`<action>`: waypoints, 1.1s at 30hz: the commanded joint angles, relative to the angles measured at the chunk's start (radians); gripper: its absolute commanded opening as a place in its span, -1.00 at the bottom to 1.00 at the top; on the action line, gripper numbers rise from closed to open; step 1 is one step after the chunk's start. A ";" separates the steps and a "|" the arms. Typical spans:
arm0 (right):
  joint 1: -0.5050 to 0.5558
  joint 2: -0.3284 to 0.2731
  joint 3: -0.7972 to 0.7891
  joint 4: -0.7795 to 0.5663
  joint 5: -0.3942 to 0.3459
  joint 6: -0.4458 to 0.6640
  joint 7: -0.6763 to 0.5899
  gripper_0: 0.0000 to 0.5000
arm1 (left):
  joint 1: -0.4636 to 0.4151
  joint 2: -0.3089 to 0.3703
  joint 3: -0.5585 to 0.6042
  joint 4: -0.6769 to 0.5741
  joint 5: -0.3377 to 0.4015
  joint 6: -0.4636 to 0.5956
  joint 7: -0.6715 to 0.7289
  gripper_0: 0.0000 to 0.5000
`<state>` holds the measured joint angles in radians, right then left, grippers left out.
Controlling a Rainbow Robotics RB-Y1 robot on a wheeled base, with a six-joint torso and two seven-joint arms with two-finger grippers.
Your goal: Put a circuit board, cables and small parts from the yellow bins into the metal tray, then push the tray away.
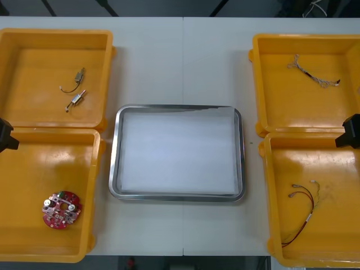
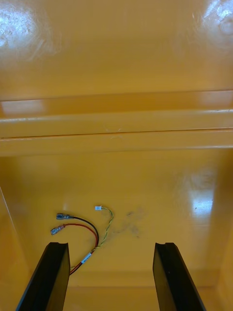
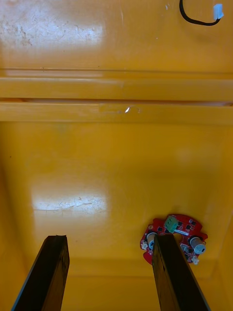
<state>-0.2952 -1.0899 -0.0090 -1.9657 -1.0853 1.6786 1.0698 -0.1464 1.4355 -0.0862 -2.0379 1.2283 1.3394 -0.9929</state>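
Observation:
A round red circuit board (image 1: 61,210) lies in the near left yellow bin (image 1: 22,247). Small metal parts (image 1: 76,90) on a thin black wire rest in the far left bin (image 1: 34,109). A twisted cable (image 1: 313,75) lies in the far right bin (image 1: 270,112), and a red and yellow cable (image 1: 301,211) in the near right bin (image 1: 337,247). The metal tray (image 1: 115,169), white inside, stands between the bins. My left gripper (image 3: 111,272) hangs open above the near left bin, the circuit board (image 3: 174,235) just past one finger. My right gripper (image 2: 111,272) is open over the red and yellow cable (image 2: 82,233).
Bare table stretches beyond the tray's far edge and between the bins. The black ends of both arms show at the left edge (image 1: 5,135) and right edge (image 1: 351,132) of the front view.

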 commanded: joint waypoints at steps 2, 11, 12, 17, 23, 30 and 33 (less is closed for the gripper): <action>0.011 -0.024 -0.035 -0.025 0.001 0.006 -0.028 1.00 | 0.005 0.040 0.036 -0.004 -0.009 -0.008 0.065 1.00; 0.011 -0.024 -0.035 -0.025 0.001 0.006 -0.028 1.00 | 0.005 0.040 0.036 -0.004 -0.009 -0.008 0.065 1.00; 0.011 -0.024 -0.035 -0.025 0.001 0.006 -0.028 1.00 | 0.005 0.040 0.036 -0.004 -0.009 -0.008 0.065 1.00; 0.011 -0.024 -0.035 -0.025 0.001 0.006 -0.028 1.00 | 0.005 0.040 0.036 -0.004 -0.009 -0.008 0.065 1.00; 0.011 -0.024 -0.035 -0.025 0.001 0.006 -0.028 1.00 | 0.005 0.040 0.036 -0.004 -0.009 -0.008 0.065 1.00; 0.011 -0.024 -0.035 -0.025 0.001 0.006 -0.028 1.00 | 0.005 0.040 0.036 -0.004 -0.009 -0.008 0.065 1.00; 0.011 -0.024 -0.035 -0.025 0.001 0.006 -0.028 1.00 | 0.005 0.040 0.036 -0.004 -0.009 -0.008 0.065 1.00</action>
<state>-0.2952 -1.0899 -0.0090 -1.9657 -1.0853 1.6786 1.0698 -0.1464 1.4355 -0.0862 -2.0379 1.2283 1.3394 -0.9929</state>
